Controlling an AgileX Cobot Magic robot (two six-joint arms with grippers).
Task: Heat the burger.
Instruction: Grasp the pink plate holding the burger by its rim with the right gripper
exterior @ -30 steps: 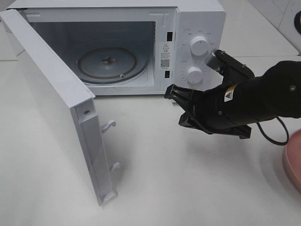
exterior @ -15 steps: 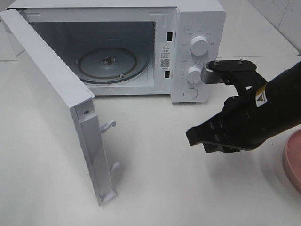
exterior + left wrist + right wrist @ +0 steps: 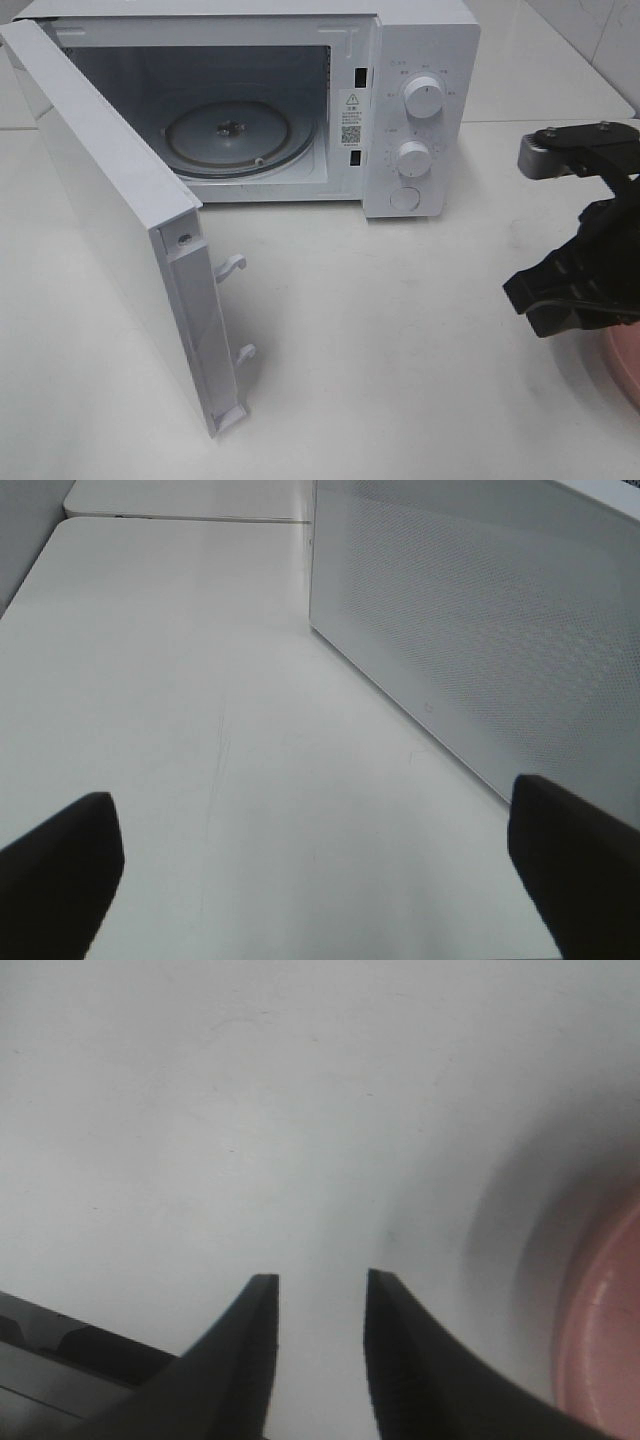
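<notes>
The burger is out of view in every frame. My right gripper (image 3: 527, 300) hangs over the table at the far right, beside the edge of the pink plate (image 3: 626, 362). In the right wrist view its fingers (image 3: 250, 1340) stand a little apart with nothing between them, and the right gripper (image 3: 318, 1280) points at bare table next to the plate's rim (image 3: 605, 1345). My left gripper (image 3: 310, 795) is wide open and empty, high over the table beside the microwave's perforated side wall (image 3: 480, 610); the high view does not show it.
The white microwave (image 3: 420, 50) stands at the back with its door (image 3: 110, 220) swung fully open toward the front left. Its glass turntable (image 3: 235, 135) is bare. Two knobs (image 3: 422, 98) and a button sit on its right panel.
My right arm has pulled back from the microwave's front to the far right near the pink plate, and its fingers have parted from shut. The left gripper has stayed open.
</notes>
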